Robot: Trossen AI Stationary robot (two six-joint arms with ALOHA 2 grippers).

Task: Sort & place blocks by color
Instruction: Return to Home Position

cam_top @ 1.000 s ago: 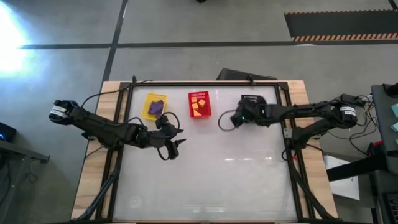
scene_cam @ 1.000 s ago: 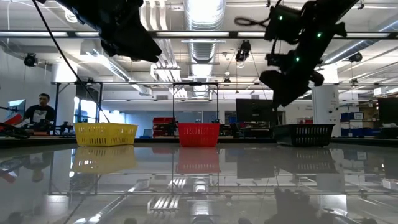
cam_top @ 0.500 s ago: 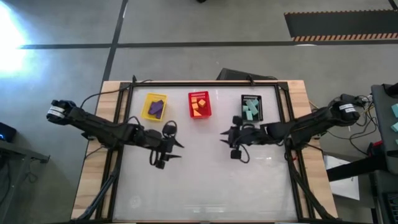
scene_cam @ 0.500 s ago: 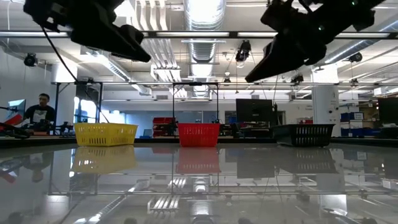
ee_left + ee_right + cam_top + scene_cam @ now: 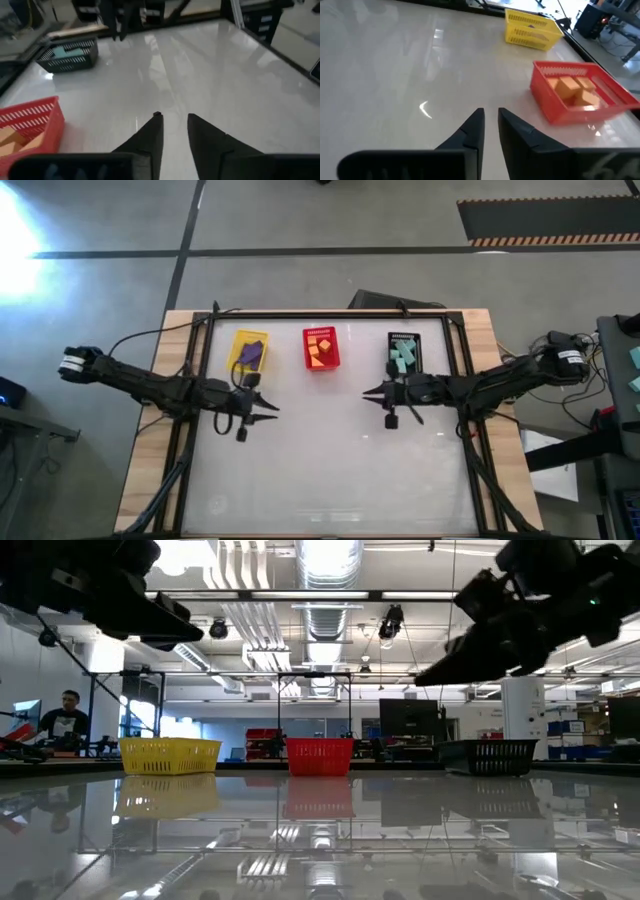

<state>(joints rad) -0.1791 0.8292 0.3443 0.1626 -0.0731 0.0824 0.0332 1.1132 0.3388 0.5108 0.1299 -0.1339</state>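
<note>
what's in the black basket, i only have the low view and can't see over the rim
observer: From above, the black basket holds only teal blocks.
operator: ok and the red one
observer: The right wrist view looks into the red basket, which holds orange blocks.
operator: are the grippers carrying anything, they're just dark shapes here
observer: No. The left gripper and the right gripper each show their fingers slightly apart with nothing between them. Both are over bare tabletop in front of the baskets.
</note>
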